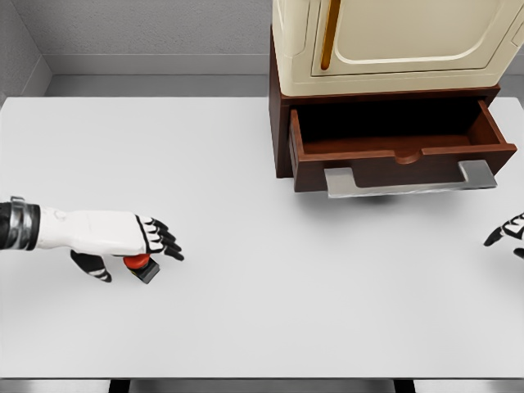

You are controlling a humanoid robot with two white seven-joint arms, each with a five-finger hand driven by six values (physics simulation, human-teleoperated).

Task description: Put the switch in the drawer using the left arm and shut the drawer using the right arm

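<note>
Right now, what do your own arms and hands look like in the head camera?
The left arm has a smooth white shell with a black and silver banded cuff near the picture's edge. The left hand is white across the back, with black fingers marked by pale bands. Only the black, pale-banded fingertips of the right hand show.

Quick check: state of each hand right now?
Left hand: over the red switch on the table; grasp cannot be told.
Right hand: fingers spread, holding nothing.
</note>
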